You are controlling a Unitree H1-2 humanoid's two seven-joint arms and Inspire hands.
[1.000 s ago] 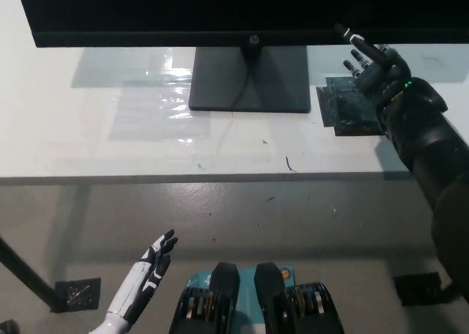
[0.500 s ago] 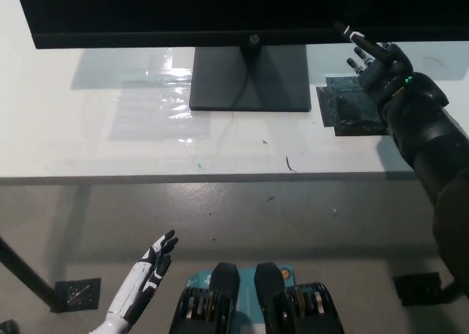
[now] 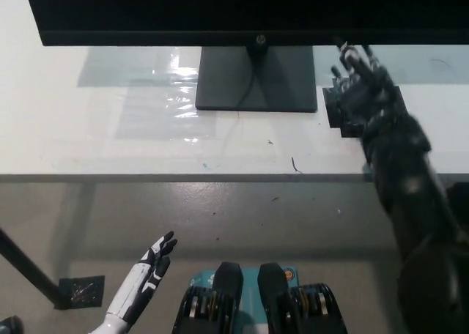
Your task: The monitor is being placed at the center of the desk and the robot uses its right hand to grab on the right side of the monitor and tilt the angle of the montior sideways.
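The black right hand [image 3: 359, 85] reaches up at 2 o'clock, fingers spread, just under the monitor [image 3: 249, 12]. The white left hand [image 3: 150, 268] rests open at 7 o'clock.

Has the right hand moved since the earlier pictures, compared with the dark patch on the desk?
Yes. The right hand was at the dark patch's right edge; now it lies over the patch, further to picture left, nearer the monitor stand.

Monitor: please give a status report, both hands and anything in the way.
Right hand open, fingers at monitor bottom edge, no grip yet. Left hand open, resting low. Dark patch on desk under right hand; nothing blocking.
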